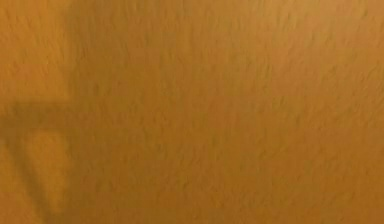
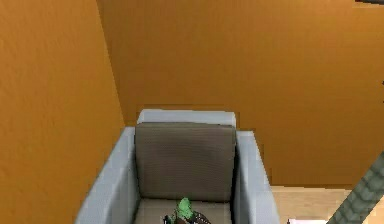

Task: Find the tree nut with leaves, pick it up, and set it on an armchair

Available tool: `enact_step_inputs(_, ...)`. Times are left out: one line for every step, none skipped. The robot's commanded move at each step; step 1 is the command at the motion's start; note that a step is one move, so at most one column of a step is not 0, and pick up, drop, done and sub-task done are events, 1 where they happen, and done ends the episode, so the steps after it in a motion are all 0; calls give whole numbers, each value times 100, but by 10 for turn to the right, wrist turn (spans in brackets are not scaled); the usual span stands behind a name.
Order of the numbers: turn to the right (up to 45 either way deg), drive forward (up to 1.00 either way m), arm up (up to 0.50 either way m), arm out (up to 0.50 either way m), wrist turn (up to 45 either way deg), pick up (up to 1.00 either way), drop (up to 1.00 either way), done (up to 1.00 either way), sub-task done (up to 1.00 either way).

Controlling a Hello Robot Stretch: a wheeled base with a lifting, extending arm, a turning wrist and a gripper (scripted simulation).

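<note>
A grey armchair (image 2: 180, 165) with light grey arms and a darker back cushion stands against the orange wall in the arm side view. On its seat, at the picture's bottom edge, lies a small green leafy thing (image 2: 186, 208). Just right of it, thin dark shapes look like the gripper (image 2: 201, 216) and its fingers. I cannot tell whether the gripper holds anything, because the green thing sits at the seat right beside it.
An orange wall (image 1: 200, 110) stands close ahead in the forward view. Orange walls (image 2: 260, 70) meet in a corner behind the armchair. A strip of pale wooden floor (image 2: 310, 205) lies right of the chair, with a white, dark-edged object (image 2: 370, 195) at the lower right corner.
</note>
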Motion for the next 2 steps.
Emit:
enact_step_inputs(0, 0, 10, 0, 0, 0, 0, 0, 0)
enact_step_inputs(0, 0, 0, -8, 0, 0, 0, 0, 0)
